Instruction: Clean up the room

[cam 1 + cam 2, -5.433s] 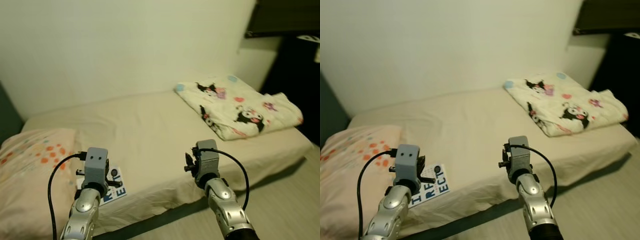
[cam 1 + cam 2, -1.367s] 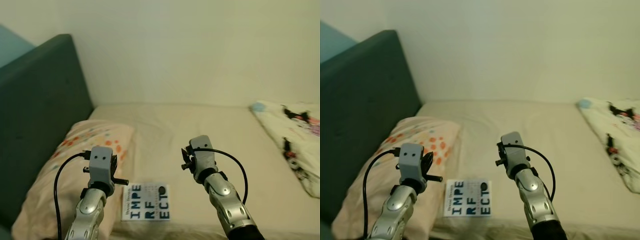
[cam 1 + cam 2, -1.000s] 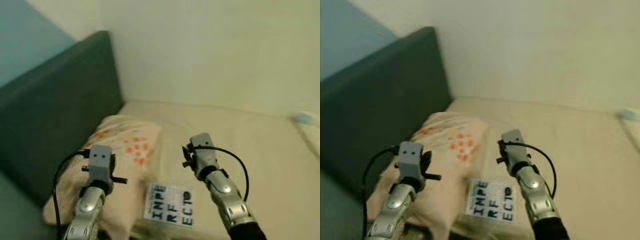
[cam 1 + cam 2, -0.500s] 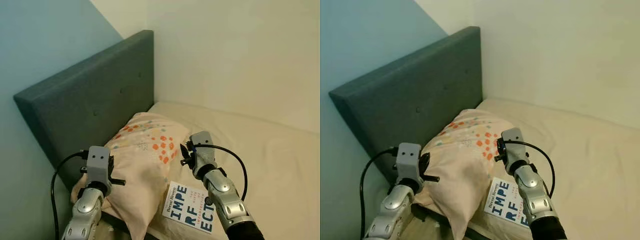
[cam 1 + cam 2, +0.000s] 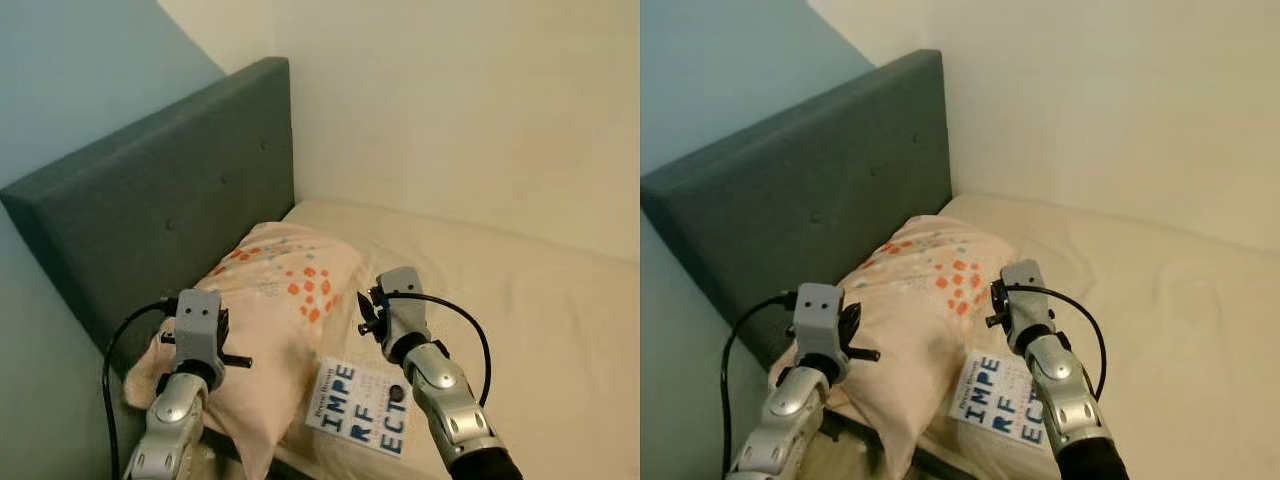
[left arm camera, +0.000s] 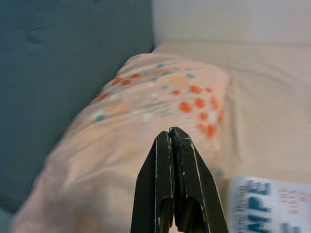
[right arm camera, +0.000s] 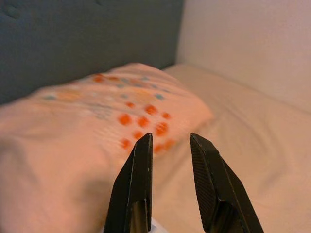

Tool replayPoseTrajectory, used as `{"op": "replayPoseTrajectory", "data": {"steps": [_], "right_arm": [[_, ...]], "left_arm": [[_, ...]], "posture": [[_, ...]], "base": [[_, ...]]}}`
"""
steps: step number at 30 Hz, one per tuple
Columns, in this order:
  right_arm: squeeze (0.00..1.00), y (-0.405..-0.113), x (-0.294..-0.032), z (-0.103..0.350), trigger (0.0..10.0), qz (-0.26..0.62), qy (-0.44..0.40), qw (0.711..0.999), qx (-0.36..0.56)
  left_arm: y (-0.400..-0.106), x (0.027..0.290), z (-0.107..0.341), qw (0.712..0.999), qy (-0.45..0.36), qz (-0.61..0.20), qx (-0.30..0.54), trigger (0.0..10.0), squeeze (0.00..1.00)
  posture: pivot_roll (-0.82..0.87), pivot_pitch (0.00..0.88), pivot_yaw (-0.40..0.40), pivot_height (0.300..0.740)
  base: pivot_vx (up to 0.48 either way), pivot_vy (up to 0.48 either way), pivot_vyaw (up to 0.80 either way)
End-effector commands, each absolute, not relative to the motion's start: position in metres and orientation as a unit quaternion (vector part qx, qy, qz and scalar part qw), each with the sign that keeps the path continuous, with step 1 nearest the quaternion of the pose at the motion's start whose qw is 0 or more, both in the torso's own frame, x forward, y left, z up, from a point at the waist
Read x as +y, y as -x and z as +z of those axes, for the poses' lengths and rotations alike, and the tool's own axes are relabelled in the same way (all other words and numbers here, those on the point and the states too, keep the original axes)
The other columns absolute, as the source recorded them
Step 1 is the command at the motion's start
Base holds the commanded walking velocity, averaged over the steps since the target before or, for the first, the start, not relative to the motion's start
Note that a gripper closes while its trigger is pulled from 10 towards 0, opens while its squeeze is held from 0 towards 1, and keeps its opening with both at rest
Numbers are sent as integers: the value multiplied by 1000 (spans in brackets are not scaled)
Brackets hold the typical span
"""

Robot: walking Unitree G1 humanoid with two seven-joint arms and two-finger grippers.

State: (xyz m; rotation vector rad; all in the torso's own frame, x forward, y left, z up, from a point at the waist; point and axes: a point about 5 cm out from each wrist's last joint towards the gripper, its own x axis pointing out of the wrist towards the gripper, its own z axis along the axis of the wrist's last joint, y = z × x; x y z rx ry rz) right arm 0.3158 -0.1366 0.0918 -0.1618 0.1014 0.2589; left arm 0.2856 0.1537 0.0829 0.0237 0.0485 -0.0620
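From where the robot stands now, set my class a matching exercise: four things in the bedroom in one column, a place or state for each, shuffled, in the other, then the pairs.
Things:
1. pillow
2. book
3. left hand
4. right hand

Places or states:
A. fingers apart, holding nothing
B. flat on the bed, beside the pillow, near the front edge
C. fingers pressed together
D. against the dark headboard, dotted orange

Pairs: 1-D, 2-B, 3-C, 4-A

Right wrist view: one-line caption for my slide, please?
Right gripper, jaws open, aimed over the orange-dotted pillow toward the dark headboard.
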Motion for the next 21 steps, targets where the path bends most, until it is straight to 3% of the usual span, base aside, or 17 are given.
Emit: {"op": "replayPoseTrajectory", "data": {"steps": [1, 21], "right_arm": [[0, -316, -138, 92, 10000, 122, 71, 989, 51], [0, -313, -134, 90, 10000, 125, 50, 989, 61]], "left_arm": [[-286, 154, 81, 999, -19, -36, 30, 10000, 0], [-286, 154, 80, 998, -28, -44, 33, 10000, 0]], "posture": [[-84, 2, -18, 723], [-88, 15, -18, 723]], "base": [[0, -446, 0], [0, -440, -121]]}}
